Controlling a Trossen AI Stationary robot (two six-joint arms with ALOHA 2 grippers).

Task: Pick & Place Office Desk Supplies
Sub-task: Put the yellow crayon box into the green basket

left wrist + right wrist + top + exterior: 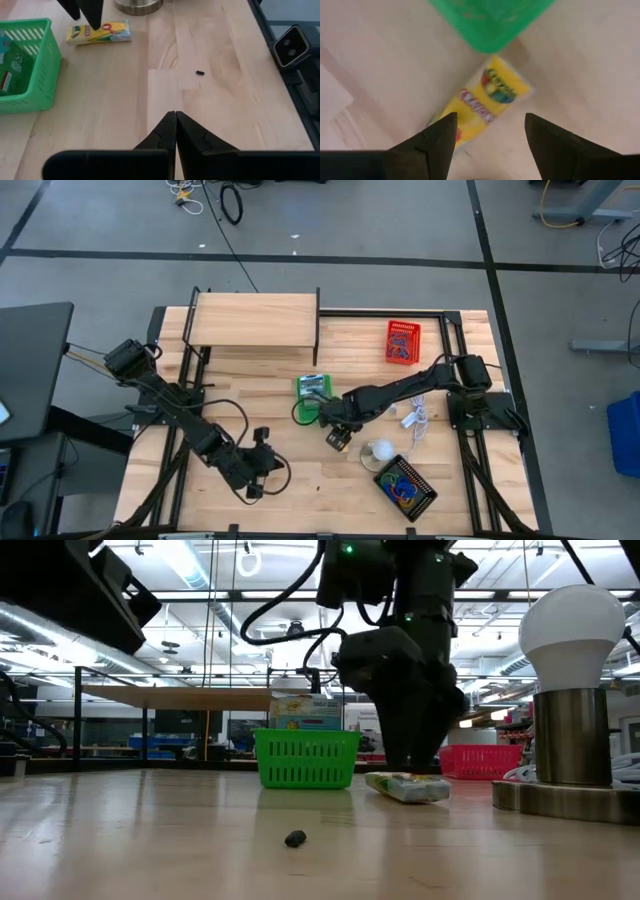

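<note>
Crayon packet (341, 442), yellow with printed lettering, lies flat on the wooden table (300, 490) in the high view, under the right gripper (338, 438) near the table's middle, at about five o'clock from the green basket (312, 388); the left gripper (254, 491) sits well apart at seven o'clock, by the near edge. In the low view the packet (408, 787) rests on the wood just beside the green basket (306, 758), under the dark arm. The left wrist view shows that gripper's (175, 117) jaws pressed together, empty, with the packet (99, 32) far ahead. The right wrist view shows the right gripper (490, 131) spread wide above the packet (485, 102), not touching it.
</note>
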